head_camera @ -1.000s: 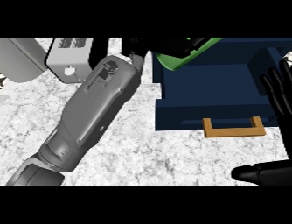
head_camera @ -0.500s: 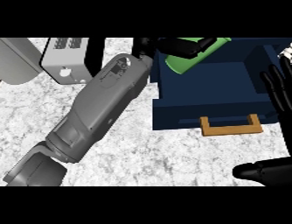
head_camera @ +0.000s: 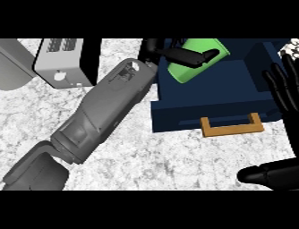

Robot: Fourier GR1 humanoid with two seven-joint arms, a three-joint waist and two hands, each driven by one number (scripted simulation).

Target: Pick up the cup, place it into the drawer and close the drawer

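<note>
head view: left hand (head_camera: 182, 56) curled round green cup (head_camera: 198, 60) over drawer (head_camera: 211, 96), cup partly hidden; right hand (head_camera: 294, 96) wide.

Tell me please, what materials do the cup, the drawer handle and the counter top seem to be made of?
The cup, held in the left hand, looks like plastic: flat bright green. The drawer handle looks like wood or plastic: plain tan-orange, matte. The counter top looks like polished stone: mottled grey-white veining.

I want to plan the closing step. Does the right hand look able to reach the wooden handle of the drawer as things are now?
Probably yes. The right hand is open at the view's right, beside the drawer, and nothing lies between it and the wooden handle. The left hand holds the green cup farther back.
</note>
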